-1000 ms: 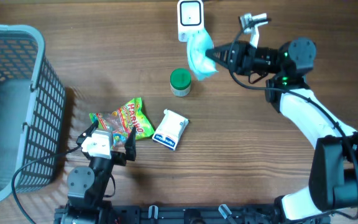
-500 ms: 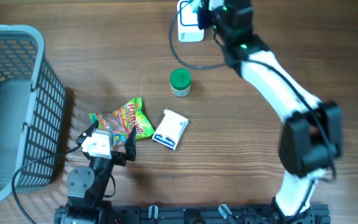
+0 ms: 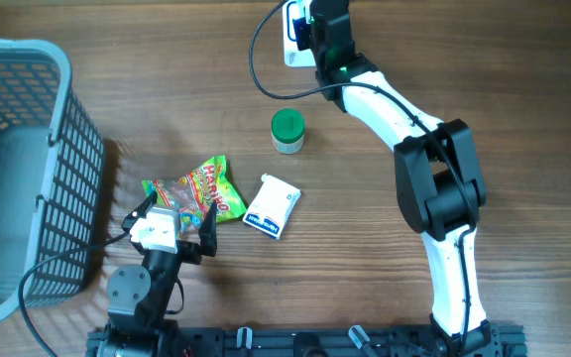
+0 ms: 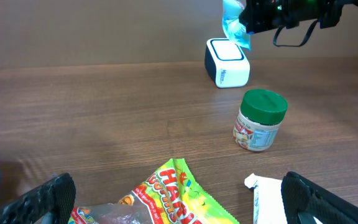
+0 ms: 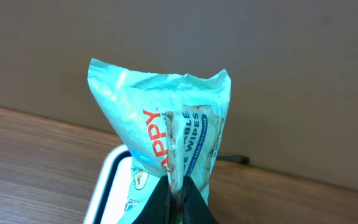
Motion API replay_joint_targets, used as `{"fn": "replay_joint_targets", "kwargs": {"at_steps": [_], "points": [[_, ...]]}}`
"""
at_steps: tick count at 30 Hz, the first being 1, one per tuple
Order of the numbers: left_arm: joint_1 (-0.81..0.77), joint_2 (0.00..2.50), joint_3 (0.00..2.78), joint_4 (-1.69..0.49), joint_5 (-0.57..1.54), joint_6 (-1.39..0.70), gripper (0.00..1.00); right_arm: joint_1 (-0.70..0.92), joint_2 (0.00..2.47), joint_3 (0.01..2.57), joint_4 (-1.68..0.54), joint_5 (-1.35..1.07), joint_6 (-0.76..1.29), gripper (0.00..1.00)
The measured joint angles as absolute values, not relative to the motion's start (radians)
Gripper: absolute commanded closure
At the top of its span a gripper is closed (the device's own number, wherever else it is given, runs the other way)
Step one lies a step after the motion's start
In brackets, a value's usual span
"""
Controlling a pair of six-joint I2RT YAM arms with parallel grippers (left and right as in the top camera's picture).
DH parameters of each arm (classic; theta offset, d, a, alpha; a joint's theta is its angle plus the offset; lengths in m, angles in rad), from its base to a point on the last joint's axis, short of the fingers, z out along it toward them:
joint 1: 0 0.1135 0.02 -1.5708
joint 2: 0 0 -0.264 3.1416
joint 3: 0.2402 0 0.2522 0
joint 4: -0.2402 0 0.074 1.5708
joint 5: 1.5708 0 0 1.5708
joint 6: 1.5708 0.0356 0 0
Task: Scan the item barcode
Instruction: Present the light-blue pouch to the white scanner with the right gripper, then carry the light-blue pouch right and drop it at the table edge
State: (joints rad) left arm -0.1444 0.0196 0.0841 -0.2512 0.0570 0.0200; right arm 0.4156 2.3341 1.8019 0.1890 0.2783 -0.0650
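Change: right hand (image 5: 180, 200) swung wipes (image 5: 160, 106) across, above scanner (image 4: 227, 65) at table's (image 3: 117, 59) far edge.
Right hand: pinching wipes' seam, pack upright.
Left hand (image 3: 175, 220): wide open, near edge.

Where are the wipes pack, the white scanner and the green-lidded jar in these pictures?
wipes pack (image 5: 160, 118), right wrist view, on its printed teal front.
white scanner (image 4: 226, 56), left wrist view, on its top face.
green-lidded jar (image 3: 287, 126), overhead view, on its green lid.
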Motion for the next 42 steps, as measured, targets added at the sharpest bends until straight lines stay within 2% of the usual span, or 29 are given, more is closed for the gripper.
{"fn": "replay_joint_targets", "kwargs": {"at_steps": [5,9,12,17,20,21,22,23,24,29,31,33,37,40,42], "points": [[-0.144,0.02,0.084,-0.251,0.057,0.02,0.0,0.402,2.262,1.805,-0.022,0.465,-0.065,0.96],[-0.144,0.02,0.084,-0.252,0.057,0.02,0.0,0.293,2.024,1.816,-0.324,0.585,-0.033,0.96],[-0.144,0.02,0.084,-0.251,0.057,0.02,0.0,0.068,1.959,1.832,-0.512,0.658,0.028,0.96],[-0.144,0.02,0.084,-0.251,0.057,0.02,0.0,-0.334,2.049,1.67,-0.532,0.592,0.105,0.96],[-0.144,0.02,0.084,-0.251,0.057,0.02,0.0,-0.47,2.132,1.612,-0.539,0.547,0.146,0.96],[-0.144,0.02,0.084,-0.251,0.057,0.02,0.0,-0.493,2.143,1.606,-0.543,0.542,0.154,0.53],[-0.144,0.02,0.084,-0.251,0.057,0.02,0.0,-0.508,2.143,1.604,-0.543,0.538,0.16,0.06],[-0.144,0.02,0.084,-0.251,0.057,0.02,0.0,-0.512,2.138,1.604,-0.539,0.531,0.168,0.0],[-0.144,0.02,0.084,-0.251,0.057,0.02,0.0,-0.509,2.134,1.604,-0.542,0.515,0.169,0.0],[-0.144,0.02,0.084,-0.251,0.057,0.02,0.0,-0.399,1.961,1.605,-0.636,0.307,0.25,0.0],[-0.144,0.02,0.084,-0.251,0.057,0.02,0.0,-0.252,1.822,1.612,-0.765,0.19,0.408,0.0],[-0.144,0.02,0.084,-0.251,0.057,0.02,0.0,-0.12,1.784,1.617,-0.86,0.062,0.487,0.0],[-0.144,0.02,0.084,-0.251,0.057,0.02,0.0,0.271,1.795,1.614,-0.859,-0.268,0.497,0.0],[-0.144,0.02,0.084,-0.251,0.057,0.02,0.0,0.446,1.809,1.614,-0.843,-0.303,0.495,0.0],[-0.144,0.021,0.084,-0.25,0.057,0.02,0.0,0.592,1.816,1.612,-0.949,-0.277,0.55,0.0]]}}
